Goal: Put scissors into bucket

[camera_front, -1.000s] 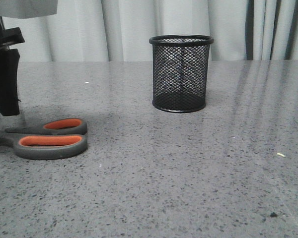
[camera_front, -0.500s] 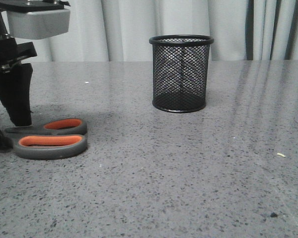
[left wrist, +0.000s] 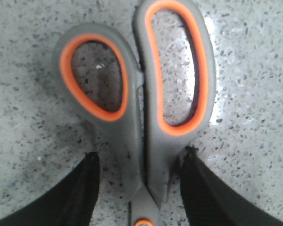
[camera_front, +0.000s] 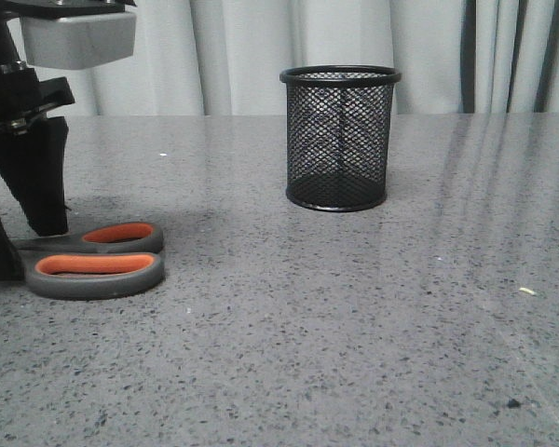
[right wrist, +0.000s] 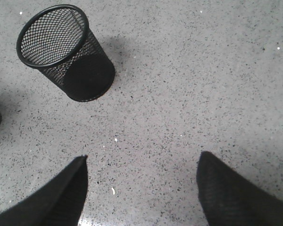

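Two fingers of left gripper (left wrist: 139,188) spread, straddling scissors (left wrist: 141,108) neck flat on bench (camera_front: 354,326); bucket (camera_front: 339,138) well apart. Right gripper (right wrist: 141,188) spread, empty.

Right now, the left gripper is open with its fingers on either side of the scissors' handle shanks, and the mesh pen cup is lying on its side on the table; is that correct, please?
Not quite: the mesh pen cup stands upright on the table, as the front view shows. The rest holds: the left gripper is open, its fingers either side of the scissors, just below the handle loops.
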Controlling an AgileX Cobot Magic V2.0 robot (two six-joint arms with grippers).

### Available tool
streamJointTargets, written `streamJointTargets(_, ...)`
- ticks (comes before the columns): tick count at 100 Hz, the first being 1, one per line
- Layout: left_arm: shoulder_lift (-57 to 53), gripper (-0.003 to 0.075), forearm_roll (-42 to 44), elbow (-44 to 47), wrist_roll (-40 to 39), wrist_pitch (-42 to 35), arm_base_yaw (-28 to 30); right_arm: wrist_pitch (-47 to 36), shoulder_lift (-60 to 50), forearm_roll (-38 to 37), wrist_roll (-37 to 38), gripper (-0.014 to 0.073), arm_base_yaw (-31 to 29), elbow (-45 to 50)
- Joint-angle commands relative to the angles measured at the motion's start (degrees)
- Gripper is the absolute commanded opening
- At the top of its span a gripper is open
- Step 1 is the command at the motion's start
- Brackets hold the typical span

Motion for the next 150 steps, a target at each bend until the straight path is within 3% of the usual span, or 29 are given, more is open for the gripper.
streamJointTargets(1,-0.7,0.0362,-1.4,-1.8,0.0,0.7,-0.6,-3.6,0.0,1.7,-0.7,0.0445,-0.1,-1.9)
streamJointTargets(52,2.0,0.0337,-1.4,-1.9,0.0,2.4,-0.6,-3.7,0.0,1.8,-0.7,0.0445,-0.1,-1.9)
streamJointTargets(78,2.0,0.0127,-1.6,-1.9,0.0,3.4,-0.6,-3.7,0.0,1.8,-0.7,0.0445,-0.1,-1.9)
streamJointTargets(102,2.0,-0.0019,-1.8,-2.6,0.0,4.5,-0.6,-3.7,0.0,1.8,-0.7,0.0445,-0.1,-1.9)
streamJointTargets(114,1.9,-0.0019,-1.9,-6.4,-0.1,7.8,-0.6,-3.7,0.0,1.8,-0.7,0.0445,-0.1,-1.9)
streamJointTargets(150,-3.2,-0.0019,-2.9,-23.5,-7.0,7.6,-0.6,-5.2,0.0,3.2,-0.7,0.0445,-0.1,-1.9)
